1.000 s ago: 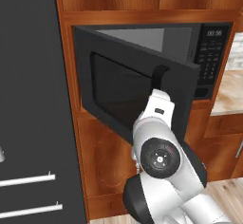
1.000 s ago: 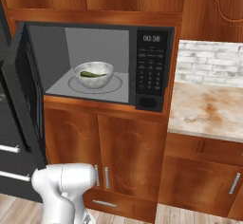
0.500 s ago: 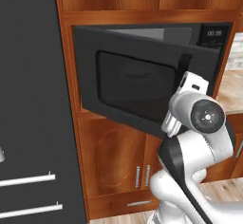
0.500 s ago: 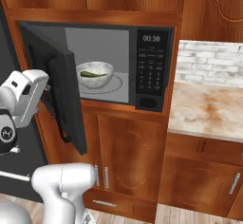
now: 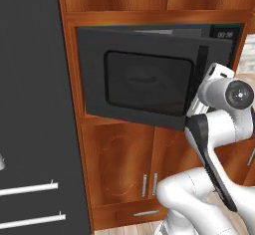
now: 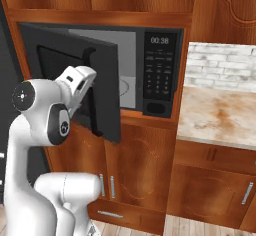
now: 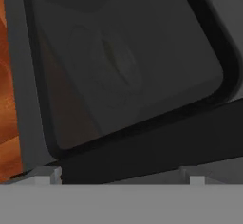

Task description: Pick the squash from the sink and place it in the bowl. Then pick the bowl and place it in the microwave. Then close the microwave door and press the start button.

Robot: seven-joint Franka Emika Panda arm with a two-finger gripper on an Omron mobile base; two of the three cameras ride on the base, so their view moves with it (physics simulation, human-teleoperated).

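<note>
The black microwave door (image 5: 144,84) stands partly shut, its free edge with the vertical bar handle (image 5: 201,87) still off the microwave (image 6: 159,72). My gripper (image 7: 118,176) is open, its fingertips (image 7: 46,174) wide apart right against the door's outer face beside the handle (image 7: 156,144). The white hand (image 6: 79,82) leans on the door (image 6: 75,80) from the front. Through the dark window the bowl (image 7: 114,66) shows only dimly, with a darker long shape in it that I cannot identify. The sink is out of view.
The keypad panel with its display (image 5: 225,34) is uncovered to the right of the door. A stone counter (image 6: 220,117) lies further right. A tall black appliance front (image 5: 35,104) stands to the left, and wooden cabinets (image 5: 149,164) sit below.
The door has swung from wide open to mostly shut, now covering the bowl. My arm has swept to the right with it, the hand staying on the door.
</note>
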